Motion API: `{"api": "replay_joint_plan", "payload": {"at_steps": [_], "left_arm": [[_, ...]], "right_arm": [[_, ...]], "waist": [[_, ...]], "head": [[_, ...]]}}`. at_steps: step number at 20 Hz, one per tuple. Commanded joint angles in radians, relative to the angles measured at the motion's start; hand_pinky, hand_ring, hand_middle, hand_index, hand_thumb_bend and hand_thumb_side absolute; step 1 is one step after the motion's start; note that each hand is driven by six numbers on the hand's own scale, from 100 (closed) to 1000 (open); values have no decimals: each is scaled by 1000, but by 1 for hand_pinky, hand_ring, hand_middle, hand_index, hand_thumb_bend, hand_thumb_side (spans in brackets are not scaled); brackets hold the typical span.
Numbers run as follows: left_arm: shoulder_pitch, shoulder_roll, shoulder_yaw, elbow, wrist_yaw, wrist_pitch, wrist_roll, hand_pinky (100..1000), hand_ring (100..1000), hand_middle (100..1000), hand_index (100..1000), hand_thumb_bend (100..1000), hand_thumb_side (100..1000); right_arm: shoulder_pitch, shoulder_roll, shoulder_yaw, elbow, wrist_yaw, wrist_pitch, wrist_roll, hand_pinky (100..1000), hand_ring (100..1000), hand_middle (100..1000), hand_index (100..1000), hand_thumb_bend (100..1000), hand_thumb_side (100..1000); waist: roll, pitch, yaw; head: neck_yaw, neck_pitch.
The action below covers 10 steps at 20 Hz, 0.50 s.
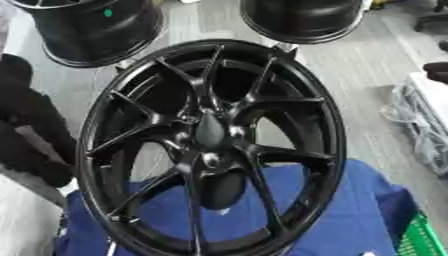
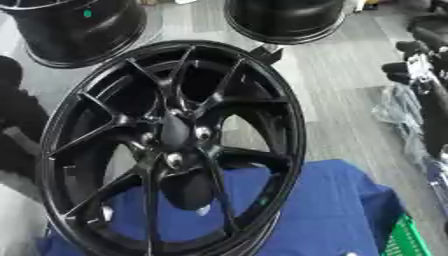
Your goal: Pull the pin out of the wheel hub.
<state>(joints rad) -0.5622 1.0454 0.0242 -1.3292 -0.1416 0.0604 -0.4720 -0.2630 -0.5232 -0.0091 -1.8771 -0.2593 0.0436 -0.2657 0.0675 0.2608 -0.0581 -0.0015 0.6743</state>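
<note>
A large black multi-spoke wheel (image 1: 210,145) lies nearly flat on a blue cloth (image 1: 350,210). Its hub (image 2: 175,132) faces up, with a smooth black centre cap. Small pale glints (image 2: 203,133) show in the holes around the cap, and I cannot make out a pin among them. A black shape at the left edge looks like my left arm (image 1: 31,125), held apart from the rim. My right hand (image 2: 418,65) shows black with a silver joint at the right edge, away from the wheel. Neither hand touches the hub.
Two more black wheels (image 1: 96,30) (image 1: 302,20) lie on the grey floor behind. Clear plastic bags (image 1: 420,125) sit to the right. A green crate (image 1: 424,237) pokes out at the lower right, beside the cloth.
</note>
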Motion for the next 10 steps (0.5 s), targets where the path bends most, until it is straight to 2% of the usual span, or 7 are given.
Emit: {"api": "replay_joint_plan", "payload": {"at_steps": [1,4,7,10], "left_arm": [[13,-51,80,-116,169,48,291,713,758,718,774,192,716],[39,-161,106,-235,326,77,530,677,732,706,777,180,772],[53,-314,143,-315,463,77,729,630,709,674,724,265,714],[60,-442,161,-336,558,66,868,633,715,693,732,288,727]], "right_arm": [[-5,-17,-14,-16,-3,-2,-6,763,691,786,900,100,627],[-5,-13,-13,-17,-3,-2,-6,763,691,786,900,100,627],[-4,-8,-14,-18,-4,-2,-7,763,691,786,900,100,627],[-6,-1,-14,-19,-7,-2,-6,763,691,786,900,100,626]], "waist": [[-5,-13,5],[-12,-12,7],[-20,-11,9],[-29,-9,9]], "head": [[-3,-6],[-1,-7],[4,-4],[6,-2]]}}
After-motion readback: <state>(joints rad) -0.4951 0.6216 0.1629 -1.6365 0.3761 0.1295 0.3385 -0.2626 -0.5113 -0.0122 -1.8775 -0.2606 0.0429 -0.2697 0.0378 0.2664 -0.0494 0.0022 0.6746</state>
